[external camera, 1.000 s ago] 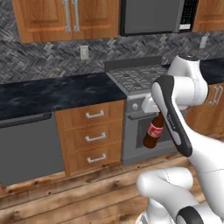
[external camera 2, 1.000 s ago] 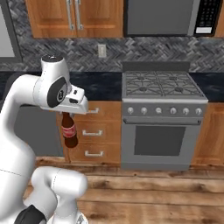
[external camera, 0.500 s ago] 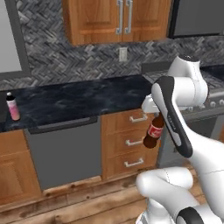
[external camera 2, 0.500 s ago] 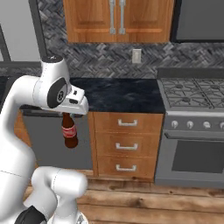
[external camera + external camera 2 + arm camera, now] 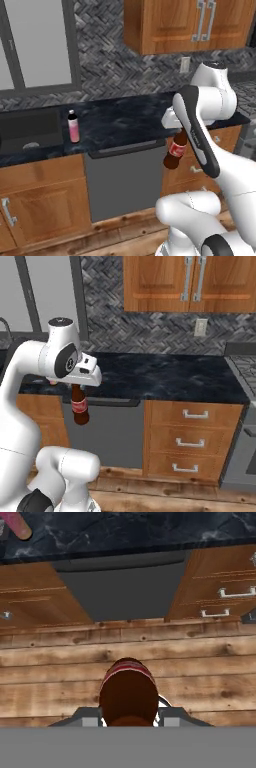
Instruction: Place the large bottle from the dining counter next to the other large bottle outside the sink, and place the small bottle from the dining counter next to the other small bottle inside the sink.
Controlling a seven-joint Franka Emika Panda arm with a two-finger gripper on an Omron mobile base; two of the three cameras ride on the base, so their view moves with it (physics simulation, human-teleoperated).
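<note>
Right at the bottom of the hand view, the gripper (image 5: 129, 719) has its fingers pinched on the neck of the large bottle from the dining counter (image 5: 128, 694), and we look straight down its brown body and red label to the plank floor (image 5: 60, 667) beneath. In the left base view that bottle (image 5: 175, 152) hangs at centre right, clear of everything, in front of the wooden drawers and below the counter's front edge. So the pick looks done and the carry is under way; the set-down is not yet made, and the small bottle's half of the job is, I'd judge, entirely ahead. Further back, the counter (image 5: 125, 120) runs across mid-frame, and there's the other large bottle (image 5: 73, 126), pale pink, standing at centre left just beside the sink (image 5: 30, 131), whose black basin sits at the left edge. Room to move: open air between the carried bottle and the cabinets, and a wide bare stretch of dark counter on the pink bottle's right side. The bottle must rise over the counter lip first; the tight margins are the pink bottle itself and the sink rim just past it.
</note>
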